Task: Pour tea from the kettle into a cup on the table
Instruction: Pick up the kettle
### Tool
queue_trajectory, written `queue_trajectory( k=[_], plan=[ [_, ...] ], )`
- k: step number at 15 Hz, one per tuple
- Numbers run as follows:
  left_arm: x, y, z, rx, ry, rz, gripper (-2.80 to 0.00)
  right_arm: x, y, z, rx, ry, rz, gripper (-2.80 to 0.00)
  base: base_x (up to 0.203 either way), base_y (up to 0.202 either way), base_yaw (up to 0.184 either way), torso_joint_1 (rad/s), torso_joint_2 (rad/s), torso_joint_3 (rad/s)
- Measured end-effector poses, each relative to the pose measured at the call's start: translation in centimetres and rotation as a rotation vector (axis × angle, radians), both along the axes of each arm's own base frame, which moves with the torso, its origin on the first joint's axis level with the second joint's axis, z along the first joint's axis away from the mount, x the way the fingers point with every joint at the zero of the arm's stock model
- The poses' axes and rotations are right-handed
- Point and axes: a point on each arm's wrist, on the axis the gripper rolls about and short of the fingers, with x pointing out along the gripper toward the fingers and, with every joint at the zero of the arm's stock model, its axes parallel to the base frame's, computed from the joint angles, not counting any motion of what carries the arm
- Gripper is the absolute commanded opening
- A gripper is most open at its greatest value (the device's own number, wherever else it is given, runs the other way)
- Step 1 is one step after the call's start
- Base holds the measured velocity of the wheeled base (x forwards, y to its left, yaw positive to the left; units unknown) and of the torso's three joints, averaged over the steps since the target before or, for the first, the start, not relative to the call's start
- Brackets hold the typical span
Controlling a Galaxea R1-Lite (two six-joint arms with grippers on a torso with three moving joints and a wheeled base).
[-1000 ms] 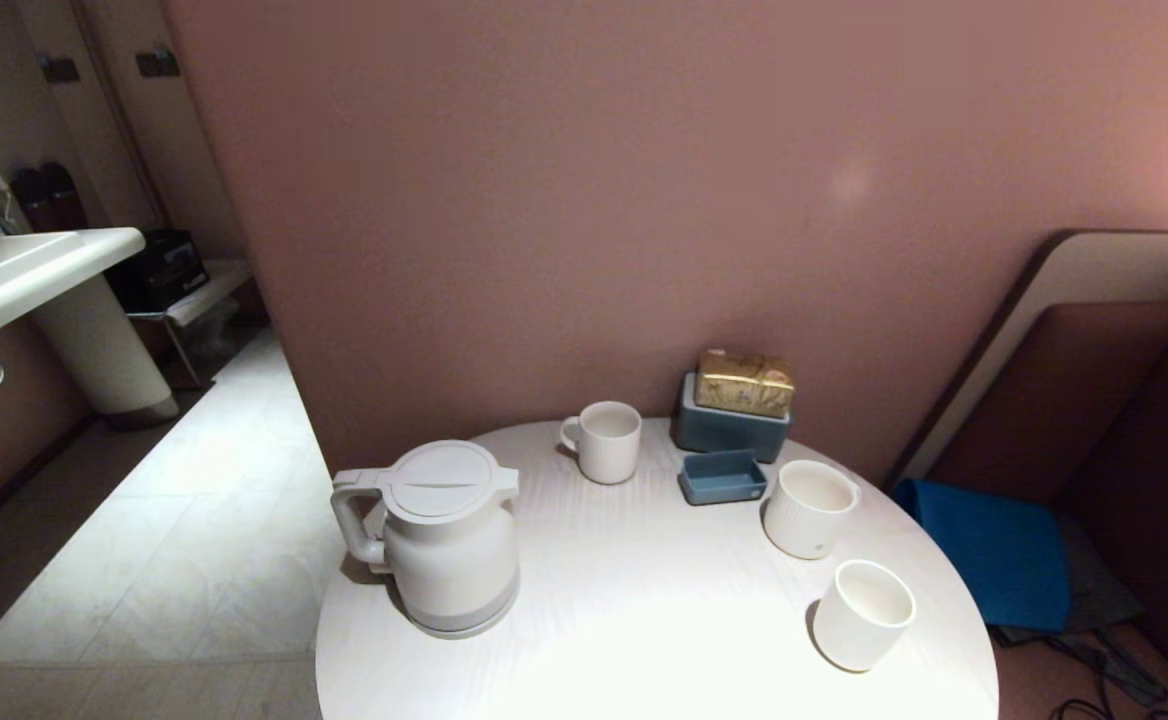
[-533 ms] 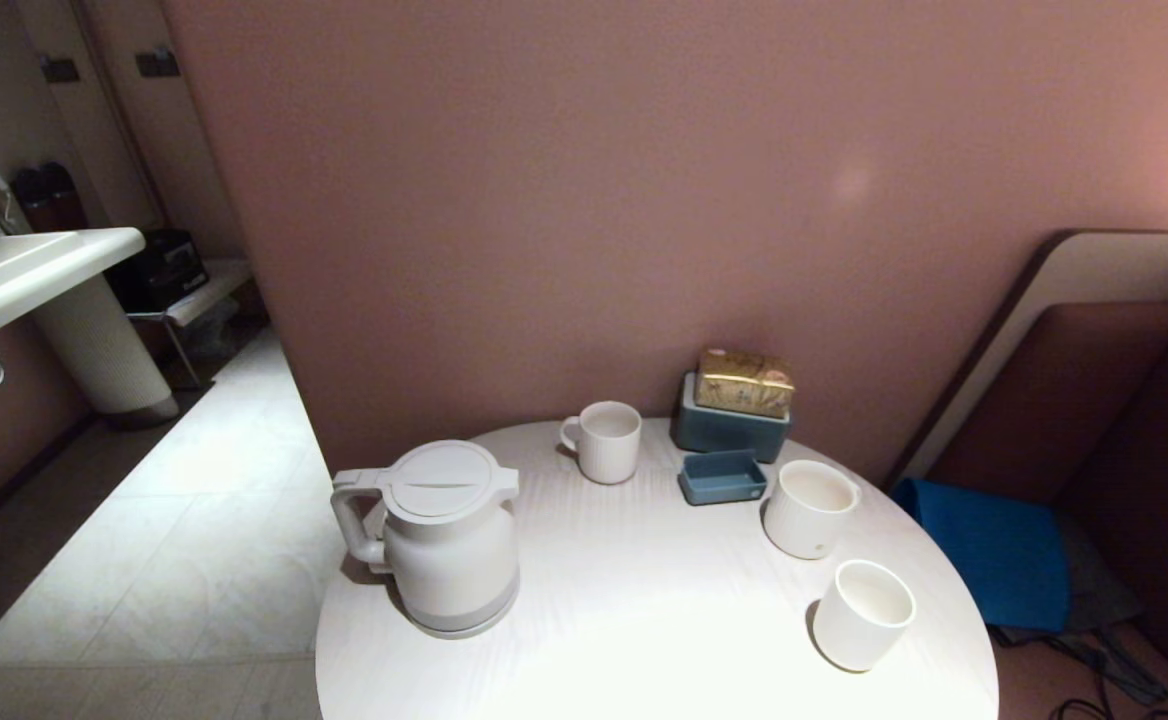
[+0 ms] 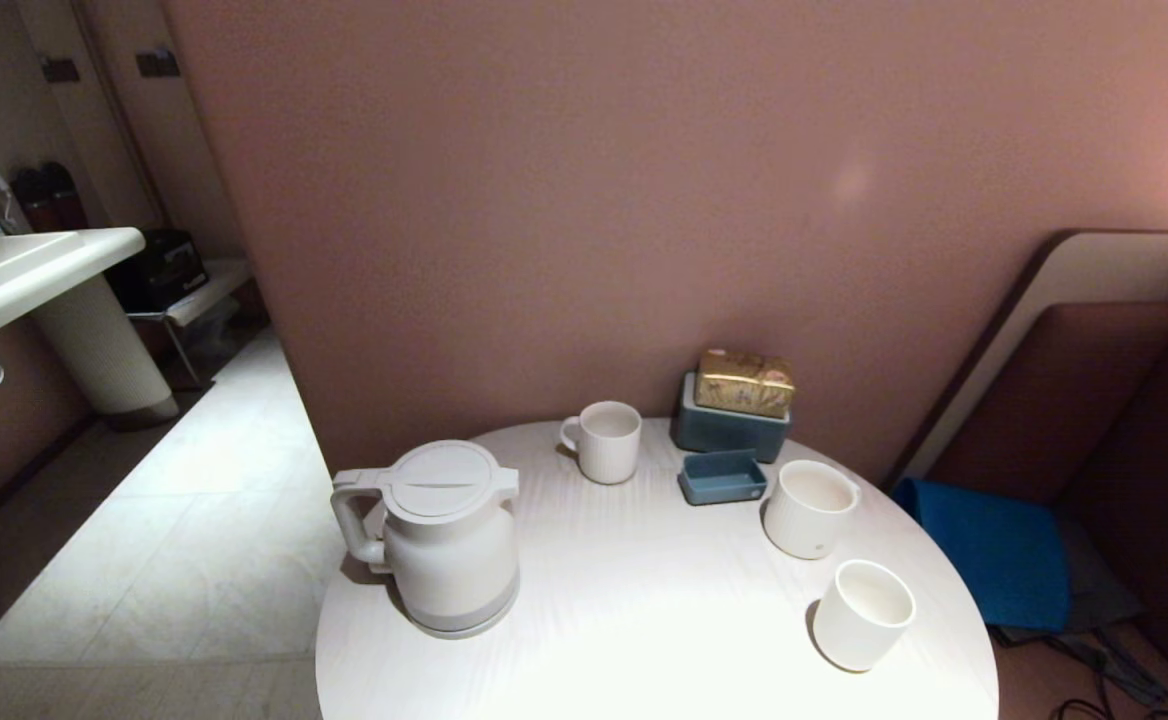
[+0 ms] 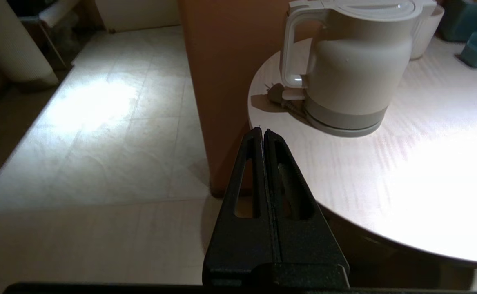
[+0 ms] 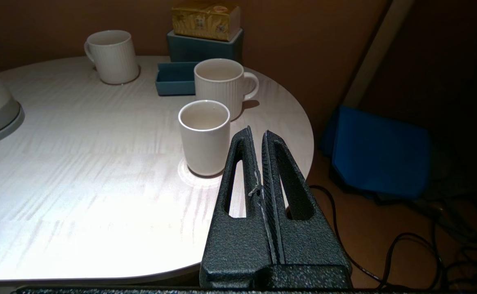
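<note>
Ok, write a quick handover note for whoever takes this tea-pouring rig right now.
Left end effector: shut, empty, off the table's edge short of the kettle.
Right end effector: shut, empty, just short of the cup.
Kettle stands upright, lid on, on the table, left side; the cup stands near the right edge and looks empty.
Done: nothing.
Left: grasp the kettle handle, carry it to the cup, pour.

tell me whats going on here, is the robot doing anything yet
Nothing is being handled yet. The kettle stands upright, lid on, at the left of the table, and the cup sits empty near the right edge. The left claw is shut short of the table's edge near the kettle; the right claw is shut beside the cup, touching nothing.
</note>
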Motion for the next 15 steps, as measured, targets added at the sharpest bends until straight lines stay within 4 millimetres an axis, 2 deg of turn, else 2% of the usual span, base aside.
queue_trajectory(
  k=[4, 7, 9, 11, 13, 15],
  plan=[
    [0.0, 0.0, 0.0, -0.033, 0.0, 0.021, -2.8, 0.0, 0.0, 0.0, -0.001, 0.001, -0.001, -2.8, 0.0, 0.0, 0.0, 0.0, 0.0, 0.0],
    [-0.2, 0.0, 0.7, 0.03, -0.019, -0.012, -2.8, 0.0, 0.0, 0.0, 0.0, 0.0, 0.0, -2.8, 0.0, 0.0, 0.0, 0.0, 0.0, 0.0],
    [-0.5, -0.2, 3.2, 0.028, -0.053, -0.069, -2.8, 0.0, 0.0, 0.0, 0.0, 0.0, 0.0, -2.8, 0.0, 0.0, 0.0, 0.0, 0.0, 0.0],
    [0.0, -0.2, 7.0, 0.009, -0.048, -0.092, -2.8, 0.0, 0.0, 0.0, 0.001, -0.001, 0.0, -2.8, 0.0, 0.0, 0.0, 0.0, 0.0, 0.0],
    [1.9, -0.2, 11.1, -0.01, -0.001, -0.106, -2.8, 0.0, 0.0, 0.0, 0.001, 0.0, -0.001, -2.8, 0.0, 0.0, 0.0, 0.0, 0.0, 0.0],
    [5.2, -0.3, 13.4, -0.039, 0.099, -0.151, -2.8, 0.0, 0.0, 0.0, 0.001, 0.0, -0.001, -2.8, 0.0, 0.0, 0.0, 0.0, 0.0, 0.0]
  ],
)
